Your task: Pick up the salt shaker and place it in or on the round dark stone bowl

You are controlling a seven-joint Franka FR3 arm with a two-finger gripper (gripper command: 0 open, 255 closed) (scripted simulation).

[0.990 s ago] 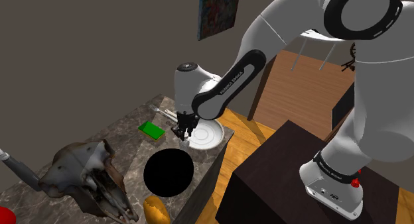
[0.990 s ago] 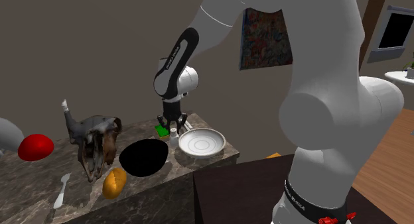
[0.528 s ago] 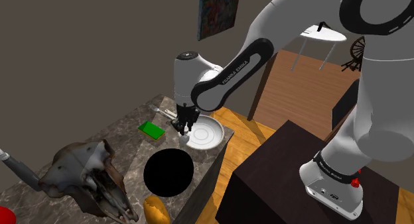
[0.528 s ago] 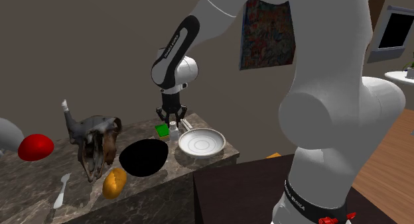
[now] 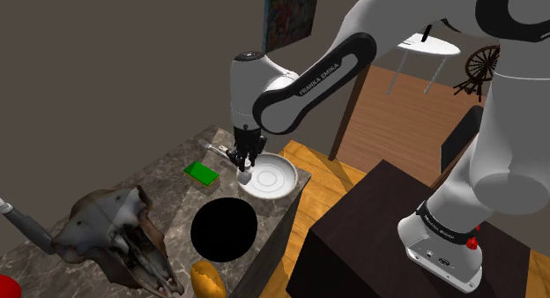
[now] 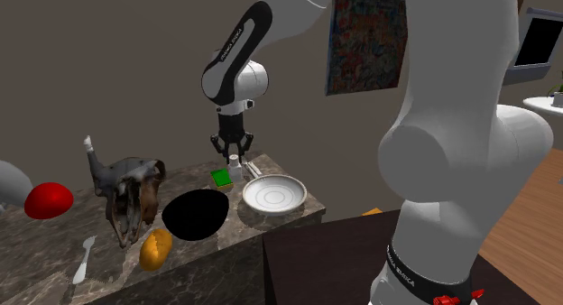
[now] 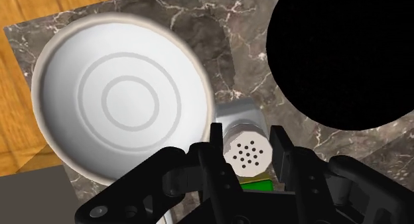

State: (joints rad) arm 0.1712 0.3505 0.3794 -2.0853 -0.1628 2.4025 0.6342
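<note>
White salt shaker (image 7: 249, 152) pinched at perforated cap between jaws, hanging upright, apparently just clear of counter (image 5: 165, 179), near its end corner beside white dish (image 5: 273, 175). Upright grip suits carrying. Black round bowl (image 5: 224, 230) sits mid-counter, open for drop.

White shaker (image 7: 247, 153) dotted with dark holes; black bowl (image 7: 345, 57); white ringed plate (image 7: 123, 100); green block (image 5: 201, 173); grey, white-veined surface (image 7: 245, 57).
</note>
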